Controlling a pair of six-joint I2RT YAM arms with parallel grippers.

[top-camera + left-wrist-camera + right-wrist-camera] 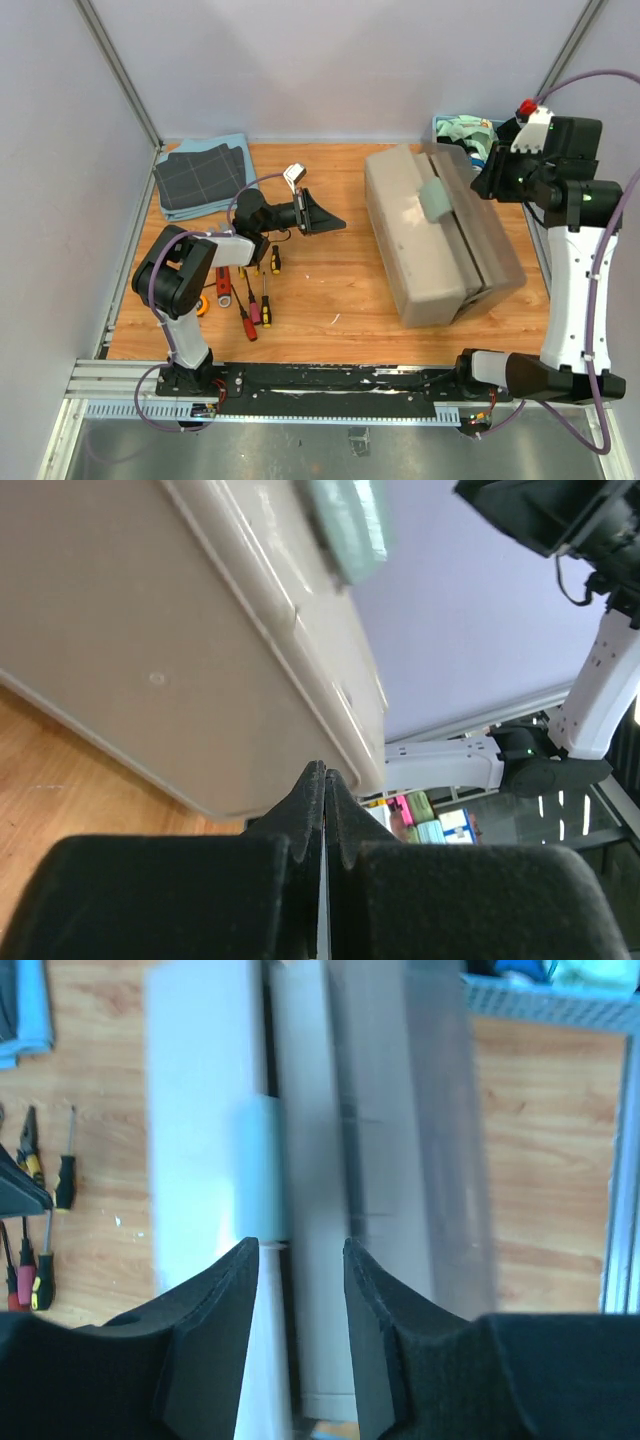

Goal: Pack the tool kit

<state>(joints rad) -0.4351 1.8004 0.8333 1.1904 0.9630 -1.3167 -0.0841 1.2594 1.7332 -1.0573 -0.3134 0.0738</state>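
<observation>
The toolbox (pixel 430 270) sits right of centre on the bench (pixel 340 300), angled, its pale handle (pixel 437 200) on top. Its lid (pixel 485 235) along the right side looks blurred, so I cannot tell how it stands. The right gripper (pixel 300 1260) hangs over the toolbox's far right end, jaws partly apart with nothing clearly between them. The left gripper (pixel 325 780) points at the toolbox from the left, near but apart from it, fingers pressed together on nothing. Screwdrivers (pixel 265 305) lie by the left arm's base. Folded cloths (pixel 200 178) occupy the far left corner, a basket (pixel 455 125) the far right.
</observation>
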